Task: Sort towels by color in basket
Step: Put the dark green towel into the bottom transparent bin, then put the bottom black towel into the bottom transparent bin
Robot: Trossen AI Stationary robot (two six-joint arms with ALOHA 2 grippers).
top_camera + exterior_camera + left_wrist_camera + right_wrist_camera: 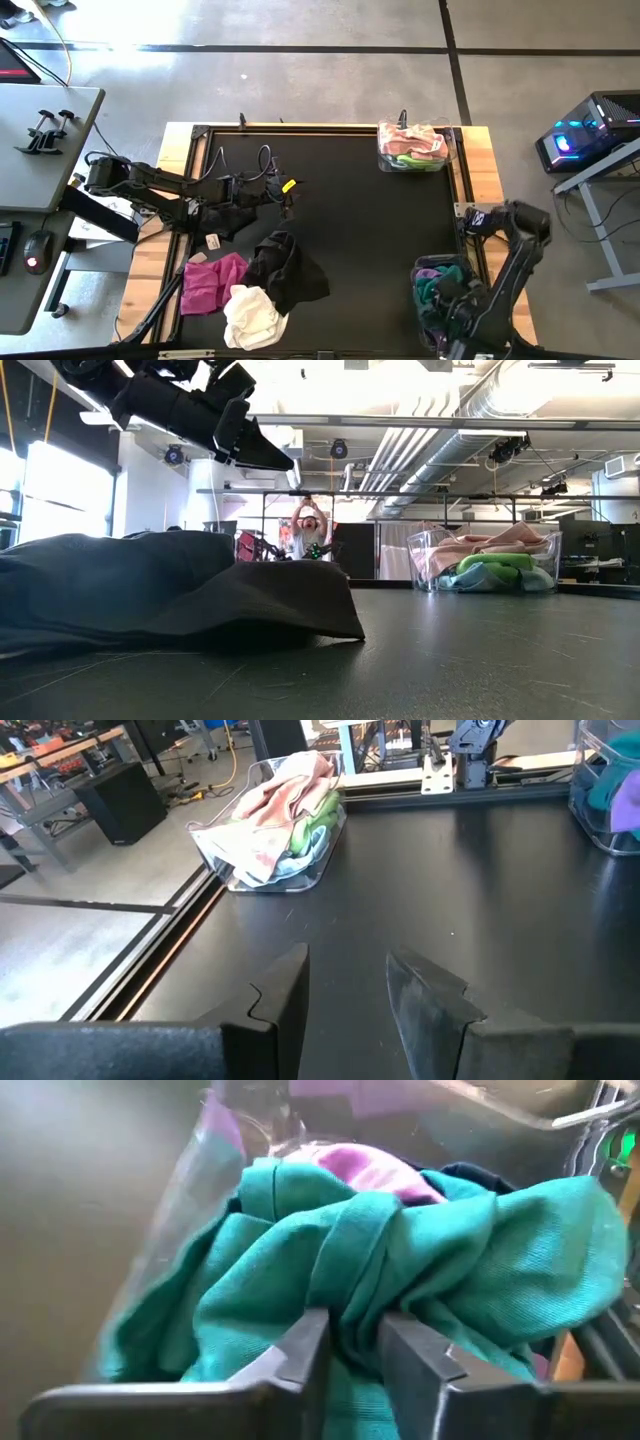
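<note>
Teal towel [400, 1270] is bunching between the right claw [352, 1342] fingers inside the near basket [425, 272]; left claw [345, 982] is hovering open, empty, over the desk [480, 890].

Two dark, matte black jointed arms; the left arm [150, 185] carries looped black cables and a small yellow tag [289, 186], mid-left of the frame.
</note>
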